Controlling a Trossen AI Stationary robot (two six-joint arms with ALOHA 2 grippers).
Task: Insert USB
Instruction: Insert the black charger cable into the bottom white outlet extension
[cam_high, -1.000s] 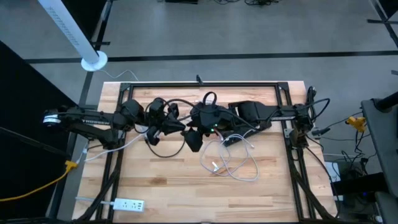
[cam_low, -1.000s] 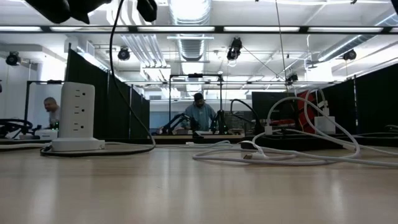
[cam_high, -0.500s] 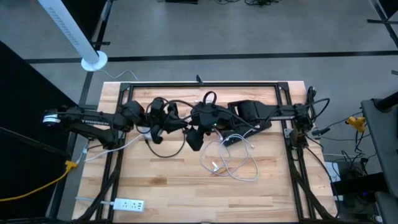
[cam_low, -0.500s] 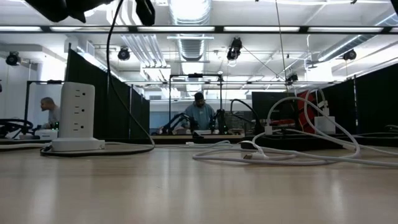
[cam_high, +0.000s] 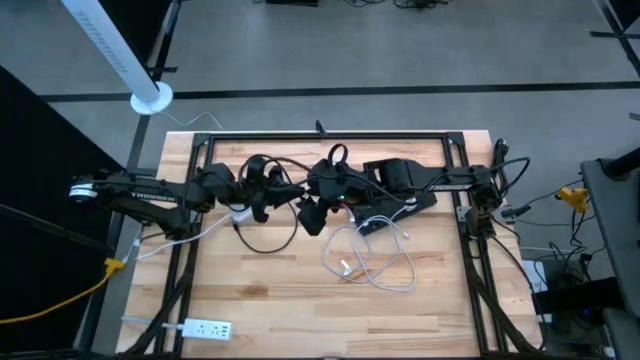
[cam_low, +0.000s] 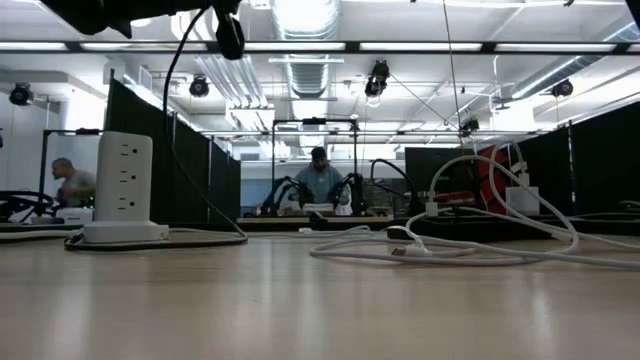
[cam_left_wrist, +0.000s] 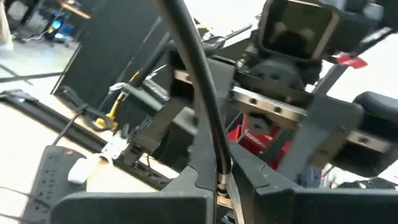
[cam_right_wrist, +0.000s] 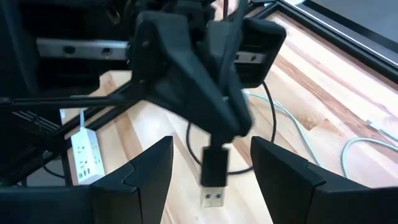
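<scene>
Pale wooden planks form the worktop (cam_high: 260, 290). Above its middle, the black USB cable (cam_right_wrist: 214, 167) is gripped just behind its plug by the shut left tool (cam_right_wrist: 214, 134), the metal connector hanging down between the right tool's (cam_right_wrist: 210, 163) spread, empty fingers (cam_right_wrist: 283, 168). Looped white cables (cam_high: 372, 262) lie just beside. Only the low view shows the upright power tower (cam_low: 124, 192); the high and wrist views show a flat strip (cam_high: 205, 328).
</scene>
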